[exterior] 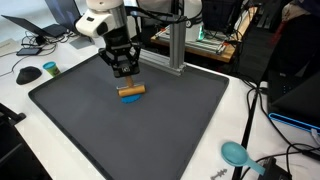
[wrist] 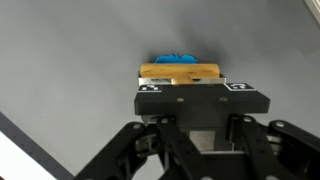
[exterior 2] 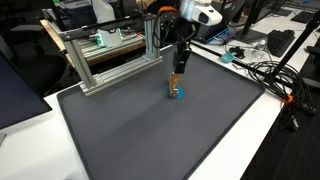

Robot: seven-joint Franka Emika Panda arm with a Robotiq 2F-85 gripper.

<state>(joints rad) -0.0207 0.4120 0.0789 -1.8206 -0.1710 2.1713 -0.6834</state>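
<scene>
- Shows the gripper (exterior: 124, 72) low over a dark mat (exterior: 90, 130), fingers pointing straight down, arm coming in from above.
- Clamps a wooden roller (wrist: 180, 72) between closed jaws; in the wrist view, lies crosswise right at the fingertips.
- Puts that roller near the middle of the mat in both exterior views (exterior: 131, 89) (exterior 2: 176, 83), directly under the gripper (exterior 2: 178, 72).
- Sits right on top of a blue piece (exterior: 130, 98), touching it.
- Peeks out, that blue piece, past the roller's far edge in the wrist view (wrist: 176, 58) and below the roller in an exterior view (exterior 2: 176, 96).
- Cannot tell from any view what shape the blue piece has, beyond small and rounded.
- Has an aluminium frame (exterior 2: 110, 60) standing at one edge of the mat, well apart from the roller.
- Has a teal tool (exterior: 236, 153) on the white table (exterior: 250, 110), off the mat, near one of its corners.
- Adds a black mouse (exterior: 28, 74) on the table beyond the opposite edge, and a tangle of cables (exterior 2: 265, 72) beside the mat.
</scene>
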